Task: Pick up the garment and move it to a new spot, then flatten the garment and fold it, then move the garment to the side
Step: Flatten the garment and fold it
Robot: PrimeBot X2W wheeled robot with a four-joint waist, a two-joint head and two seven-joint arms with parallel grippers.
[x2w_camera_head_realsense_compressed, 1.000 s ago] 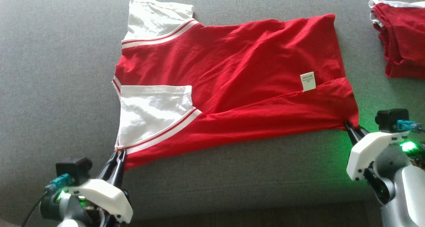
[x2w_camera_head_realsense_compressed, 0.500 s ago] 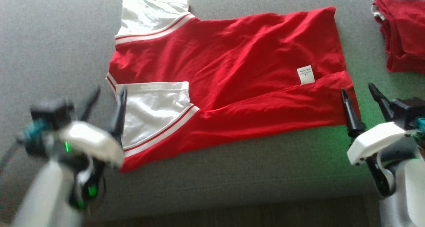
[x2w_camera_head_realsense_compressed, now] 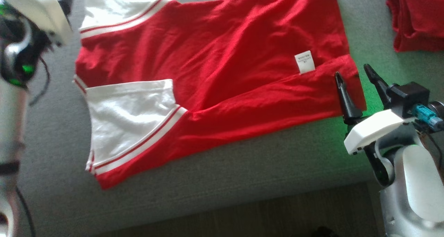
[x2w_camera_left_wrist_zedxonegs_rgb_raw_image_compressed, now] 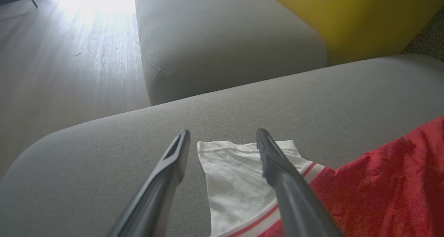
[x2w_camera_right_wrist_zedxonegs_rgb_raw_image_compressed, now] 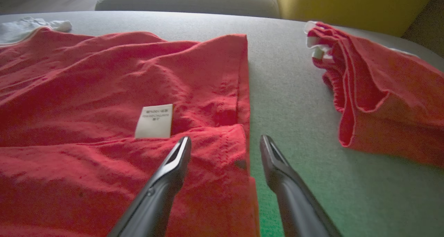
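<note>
The garment (x2w_camera_head_realsense_compressed: 215, 56), a red T-shirt with white sleeves, lies spread on the grey sofa seat (x2w_camera_head_realsense_compressed: 222, 181). Its near long edge is folded over toward the middle, beside a white label (x2w_camera_head_realsense_compressed: 304, 61). My right gripper (x2w_camera_head_realsense_compressed: 352, 70) stands open over the hem's near corner with nothing between its fingers; the right wrist view shows it (x2w_camera_right_wrist_zedxonegs_rgb_raw_image_compressed: 225, 139) straddling the hem edge of the garment (x2w_camera_right_wrist_zedxonegs_rgb_raw_image_compressed: 104, 91). My left gripper (x2w_camera_left_wrist_zedxonegs_rgb_raw_image_compressed: 222, 133) is open above the far white sleeve (x2w_camera_left_wrist_zedxonegs_rgb_raw_image_compressed: 236, 174), holding nothing. The left arm's white housing (x2w_camera_head_realsense_compressed: 34, 8) sits at the upper left in the head view.
A second red garment (x2w_camera_head_realsense_compressed: 416, 22) lies bunched at the far right of the seat, and shows as a red heap (x2w_camera_right_wrist_zedxonegs_rgb_raw_image_compressed: 381, 91) to the right of my right fingers. The seat's front edge drops to wooden floor (x2w_camera_head_realsense_compressed: 242, 216). A grey armrest (x2w_camera_left_wrist_zedxonegs_rgb_raw_image_compressed: 225, 39) and a yellow cushion (x2w_camera_left_wrist_zedxonegs_rgb_raw_image_compressed: 364, 15) lie beyond the sleeve.
Both grippers have opened and let go of the garment's near corners. The left arm rose and swung away toward the far sleeve; the right lifted slightly. The head camera has shifted.
</note>
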